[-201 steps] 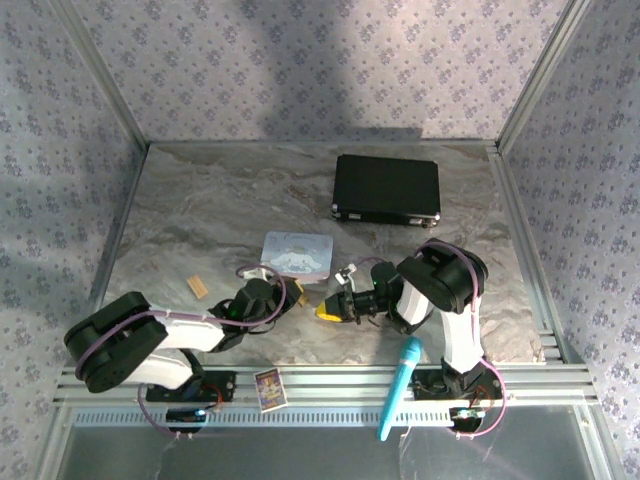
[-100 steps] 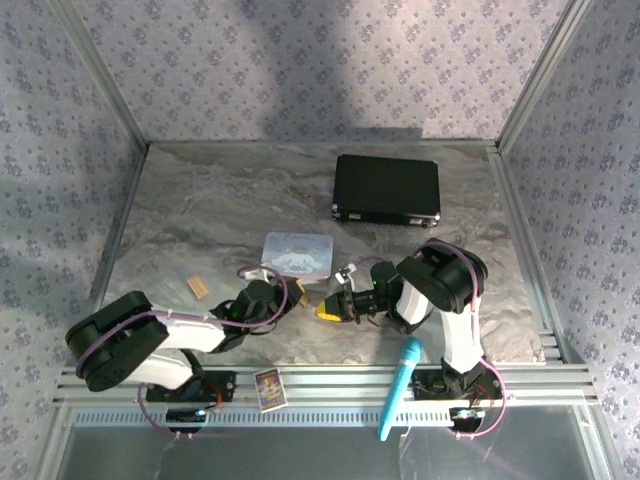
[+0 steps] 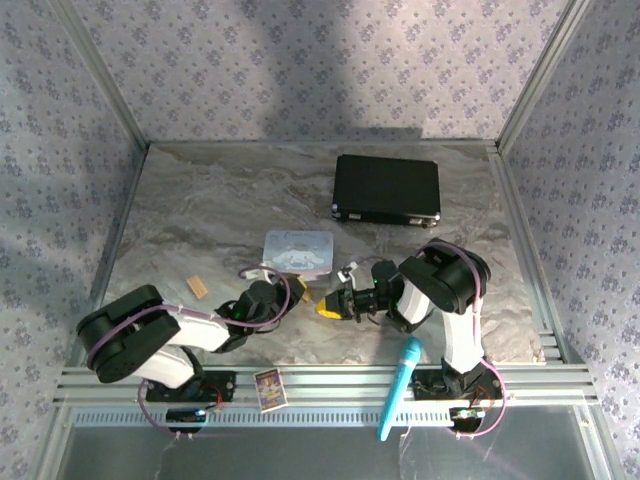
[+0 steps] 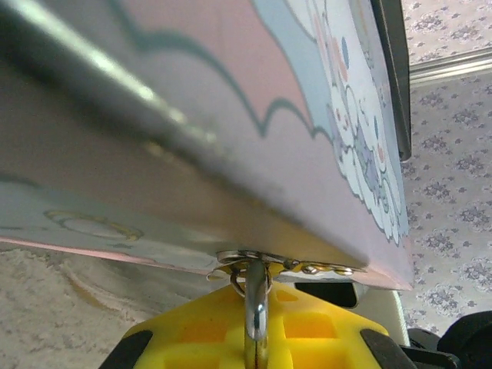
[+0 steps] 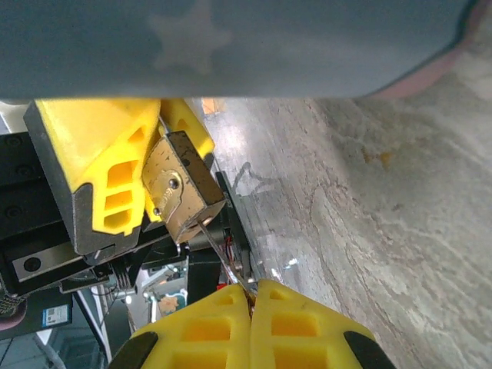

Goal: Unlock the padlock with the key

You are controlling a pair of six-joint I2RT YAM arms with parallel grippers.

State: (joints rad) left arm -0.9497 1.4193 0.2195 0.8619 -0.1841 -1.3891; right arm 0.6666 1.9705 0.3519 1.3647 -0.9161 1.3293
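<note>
The brass padlock (image 5: 178, 188) hangs from the front hasp of the pastel tin (image 3: 297, 249). My left gripper (image 4: 256, 342) is shut on its silver shackle (image 4: 257, 304), which passes through the tin's hasp ring just above the yellow fingers (image 5: 108, 165). My right gripper (image 5: 252, 296) is shut on the thin silvery key (image 5: 219, 257). The key's blade runs up and left, and its tip meets the bottom face of the padlock body. In the top view the two grippers meet tip to tip, left gripper (image 3: 297, 294) and right gripper (image 3: 323, 306), just in front of the tin.
A black case (image 3: 387, 188) lies at the back right of the marble table (image 3: 200, 210). A small tan wooden block (image 3: 199, 288) sits behind the left arm. A blue microphone (image 3: 399, 385) and a small card (image 3: 268, 387) rest on the front rail.
The left arm's elbow has shifted up and right, and the tin has tipped back slightly. Both grippers stay closed at the same spot in front of the tin.
</note>
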